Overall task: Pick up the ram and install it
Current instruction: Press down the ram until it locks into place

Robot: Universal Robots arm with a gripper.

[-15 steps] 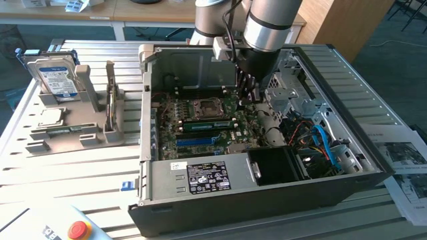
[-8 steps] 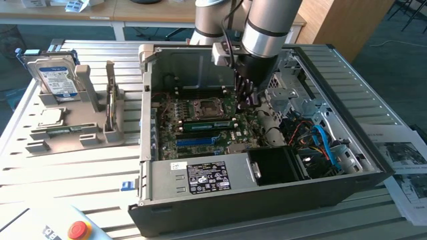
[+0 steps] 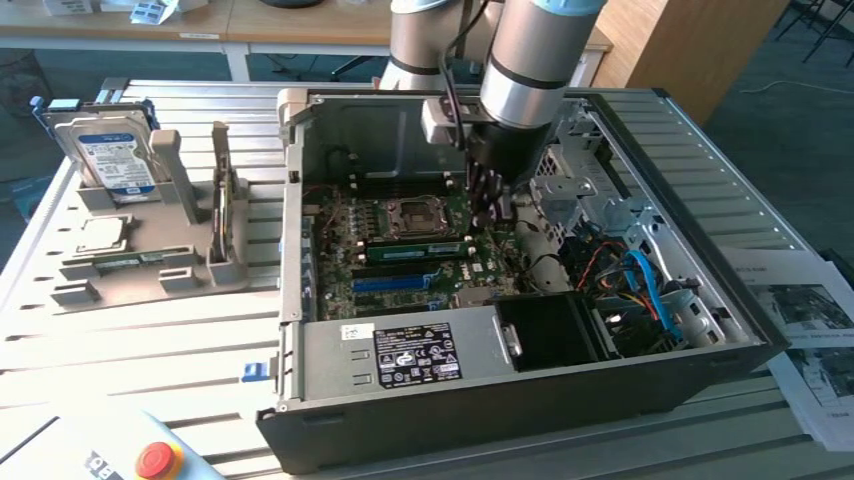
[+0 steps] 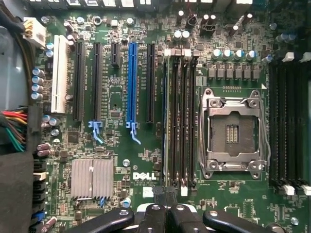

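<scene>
Fingers [image 4: 165, 206] pressed together, holding nothing, poised over the motherboard [image 4: 121, 160] beside the memory slots [image 4: 180, 119]. A ram [image 3: 411, 251] sits seated near the processor socket [image 3: 404, 215]. Pressing squarely along the stick would seat it evenly.

My tool [image 3: 491, 190] is hanging inside the open computer case [image 3: 534, 400], just above the motherboard [image 3: 400, 260]. The case is lying on its side on the desk [image 3: 147, 340]. On the board, the ram [image 3: 414, 250] is sitting in a slot just beside the processor socket [image 3: 411, 217], on its near side. The power supply [image 3: 400, 355] is lying along the case's near wall. Toward the exterior view's left, apart from the case, a holder [image 3: 160, 265] is standing on the desk, with a hard drive [image 3: 114, 160] standing upright in it. Papers [image 3: 814, 340] are lying at the exterior view's right. From my wrist, the socket [image 4: 233, 131] is lying between two banks of memory slots [image 4: 180, 121], with my tool [image 4: 165, 201] just over the near bank's end.
</scene>
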